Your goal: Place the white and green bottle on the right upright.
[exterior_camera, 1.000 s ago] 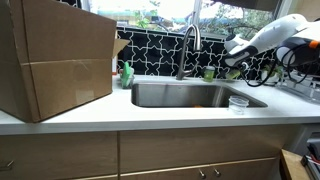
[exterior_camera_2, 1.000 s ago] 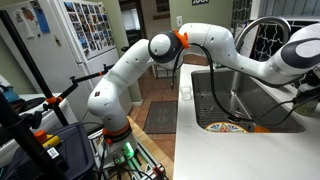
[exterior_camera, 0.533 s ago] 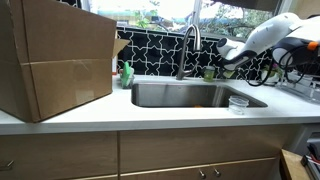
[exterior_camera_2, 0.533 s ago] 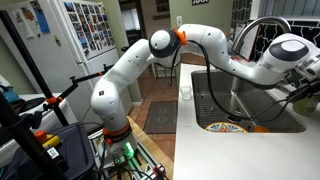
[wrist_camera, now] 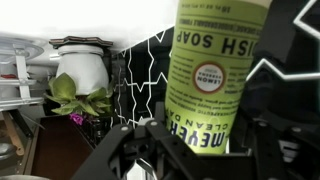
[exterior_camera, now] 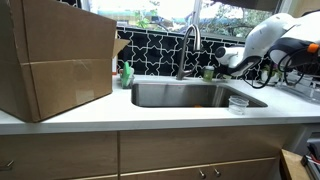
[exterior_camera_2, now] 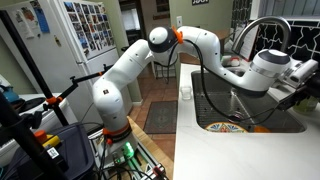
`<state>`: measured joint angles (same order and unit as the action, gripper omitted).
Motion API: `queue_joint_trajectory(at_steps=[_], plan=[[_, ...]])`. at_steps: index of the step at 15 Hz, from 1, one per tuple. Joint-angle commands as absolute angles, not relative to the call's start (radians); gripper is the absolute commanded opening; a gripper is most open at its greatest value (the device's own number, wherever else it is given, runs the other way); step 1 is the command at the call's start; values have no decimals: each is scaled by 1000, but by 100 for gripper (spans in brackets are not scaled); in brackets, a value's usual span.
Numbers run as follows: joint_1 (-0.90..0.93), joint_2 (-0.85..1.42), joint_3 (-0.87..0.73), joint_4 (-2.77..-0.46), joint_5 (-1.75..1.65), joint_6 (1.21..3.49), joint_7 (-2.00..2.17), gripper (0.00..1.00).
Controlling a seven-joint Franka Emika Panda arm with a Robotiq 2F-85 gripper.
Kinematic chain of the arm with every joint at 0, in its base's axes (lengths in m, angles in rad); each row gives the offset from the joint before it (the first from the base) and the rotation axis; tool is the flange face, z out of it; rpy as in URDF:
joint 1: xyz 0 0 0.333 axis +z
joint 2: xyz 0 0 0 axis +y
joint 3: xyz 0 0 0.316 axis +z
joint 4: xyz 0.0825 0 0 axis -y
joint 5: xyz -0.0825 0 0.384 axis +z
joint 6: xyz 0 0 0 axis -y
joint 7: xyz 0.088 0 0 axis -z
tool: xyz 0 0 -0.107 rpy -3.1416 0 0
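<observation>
Probably light, stiff plastic bottle point(wrist_camera: 208, 75) with slick label, seemingly clenched high up by pincer point(wrist_camera: 205, 150). Best gripped mid-body, firmly, to avoid tipping on counter point(exterior_camera: 150, 115).

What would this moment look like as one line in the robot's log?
gripper: fingers either side of pale green plastic dish-soap bottle | grip: unclear | place: near curved metal faucet

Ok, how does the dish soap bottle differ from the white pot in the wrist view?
The dish soap bottle is pale green with printed lettering; the white pot is plain. The bottle is a cylinder, the pot rounded. The bottle fills the view up close; the pot sits smaller, to the left. Only the bottle shows against the tiled wall.
</observation>
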<state>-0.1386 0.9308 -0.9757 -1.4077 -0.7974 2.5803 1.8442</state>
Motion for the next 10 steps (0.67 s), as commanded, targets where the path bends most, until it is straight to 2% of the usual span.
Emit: queue_joint_trajectory(at_steps=[1,10], plan=[[-54,941,-1073,-1517,-921,2678,1940,39],[105,1058,-1243,-1623,-1210,2832,2240,39]])
